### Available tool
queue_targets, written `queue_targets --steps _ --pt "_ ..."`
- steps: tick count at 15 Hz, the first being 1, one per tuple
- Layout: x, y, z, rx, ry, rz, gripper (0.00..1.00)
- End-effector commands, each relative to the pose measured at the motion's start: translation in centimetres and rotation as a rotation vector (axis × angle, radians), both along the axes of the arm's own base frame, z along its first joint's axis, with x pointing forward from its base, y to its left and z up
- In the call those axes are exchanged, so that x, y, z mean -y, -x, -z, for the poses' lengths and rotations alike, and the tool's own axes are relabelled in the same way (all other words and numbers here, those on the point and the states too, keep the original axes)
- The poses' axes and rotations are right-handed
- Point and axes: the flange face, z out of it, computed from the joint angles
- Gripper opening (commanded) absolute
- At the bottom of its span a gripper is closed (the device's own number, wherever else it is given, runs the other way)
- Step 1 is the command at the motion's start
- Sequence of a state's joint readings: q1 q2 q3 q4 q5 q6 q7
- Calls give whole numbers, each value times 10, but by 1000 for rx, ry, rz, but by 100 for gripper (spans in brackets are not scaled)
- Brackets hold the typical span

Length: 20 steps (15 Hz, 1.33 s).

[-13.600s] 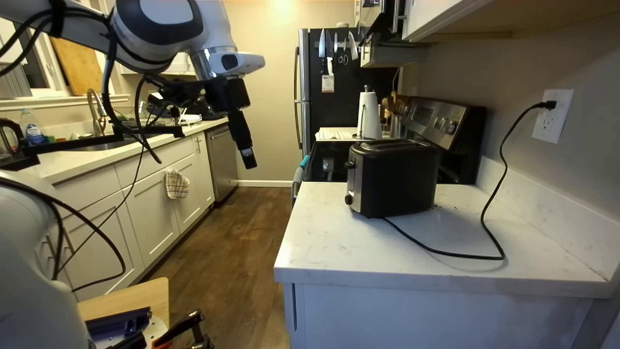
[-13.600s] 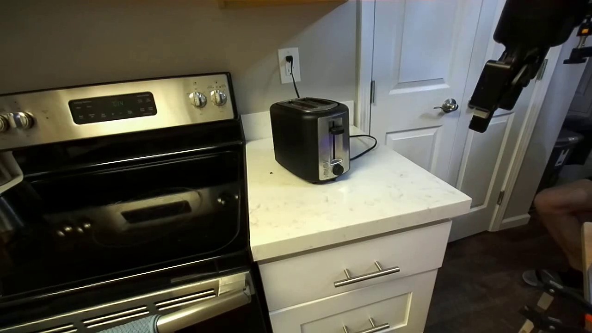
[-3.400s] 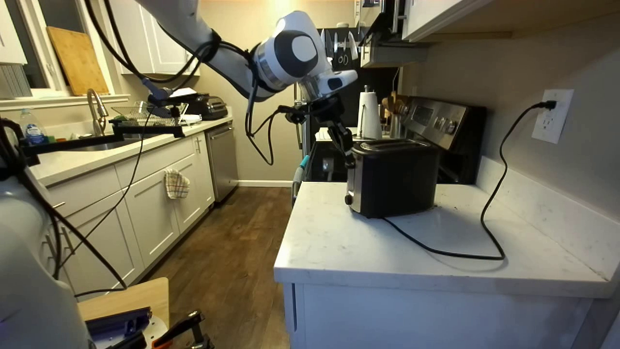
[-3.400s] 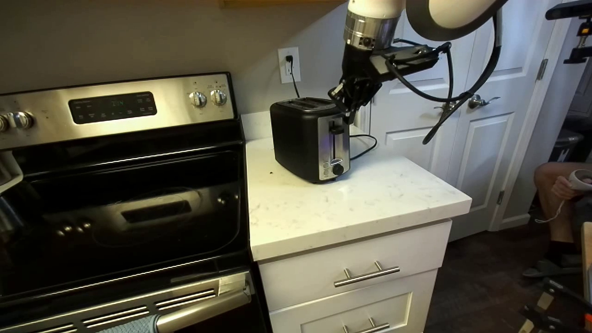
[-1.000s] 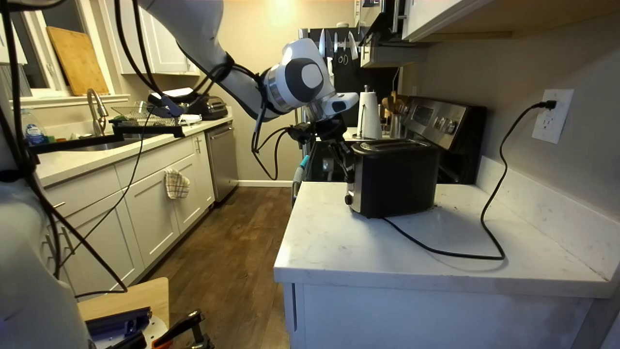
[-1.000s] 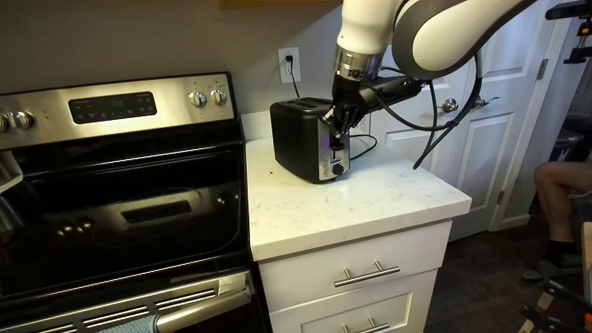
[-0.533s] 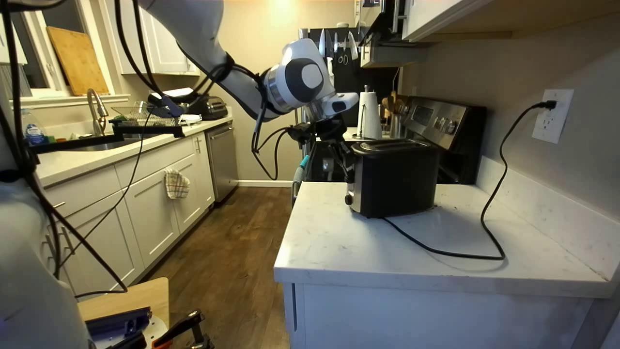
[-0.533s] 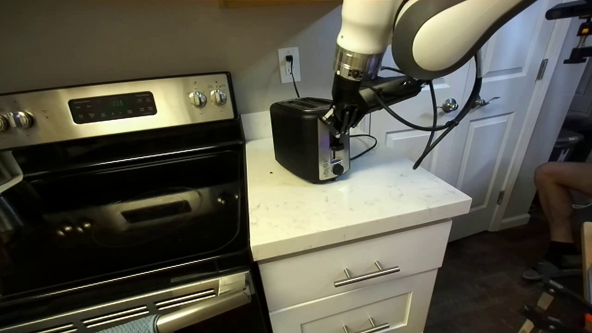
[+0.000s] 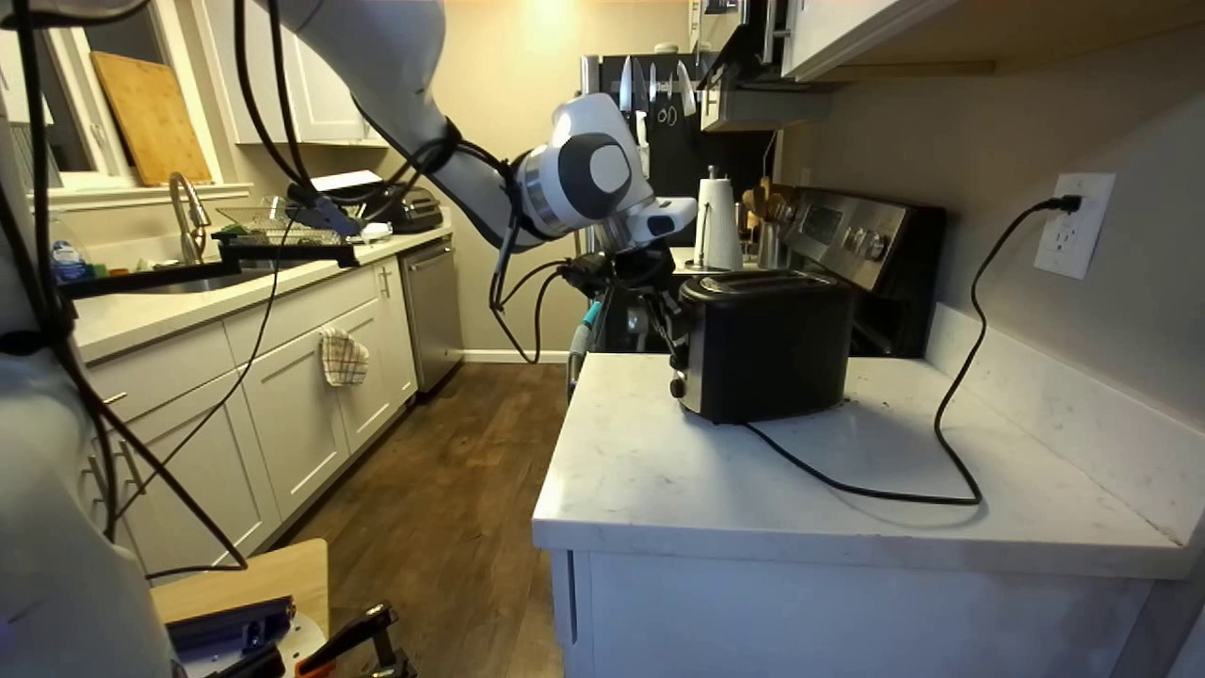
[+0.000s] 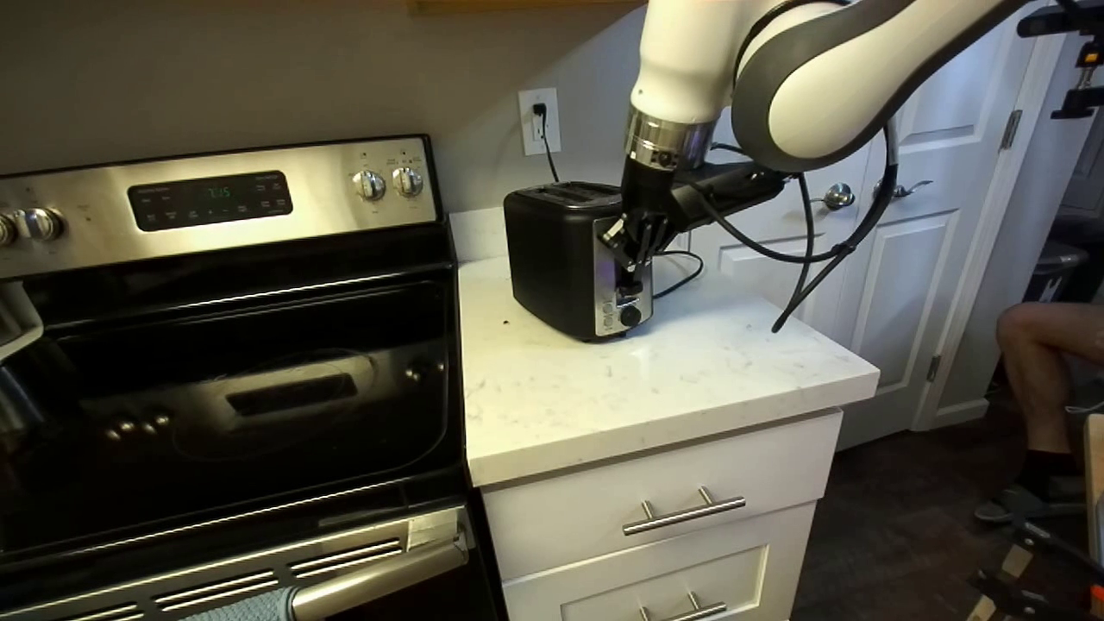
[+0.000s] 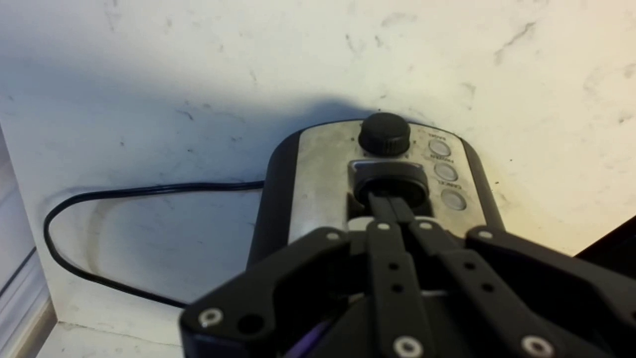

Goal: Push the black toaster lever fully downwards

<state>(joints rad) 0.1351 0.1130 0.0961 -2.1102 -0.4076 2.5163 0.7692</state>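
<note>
Touching the lever [image 11: 390, 172], the tool [image 11: 391, 201] sits near "CANCEL" [image 11: 451, 187], "FROZEN" [image 11: 442, 159], "BAGEL" [image 11: 437, 136].

Metal toaster front [image 11: 323, 184], plastic lever [image 11: 390, 172], glossy stovetop [image 10: 302, 440]

One pincer [image 11: 391, 207], one toaster [image 10: 553, 266] with one lever [image 11: 391, 173], one dial [image 11: 384, 133], three buttons [image 11: 446, 172]

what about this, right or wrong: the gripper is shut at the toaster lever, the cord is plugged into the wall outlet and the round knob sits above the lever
Not quite: the round knob sits below the toaster lever, not above it, as an exterior view shows. The rest stands: gripper shut at the lever, cord plugged into the wall outlet.
</note>
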Motion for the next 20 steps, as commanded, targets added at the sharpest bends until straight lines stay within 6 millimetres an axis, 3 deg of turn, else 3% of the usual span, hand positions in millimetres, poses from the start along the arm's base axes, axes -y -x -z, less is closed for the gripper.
queue_targets --steps 1,6,13,16,20 --pt "10 0 35 -19 -12 -1 0" --pt "11 -1 40 1 -17 -10 0" --pt "15 -5 66 27 -53 -21 0" --pt "16 -5 62 33 -47 -15 0" --pt "12 2 38 24 -36 -11 0"
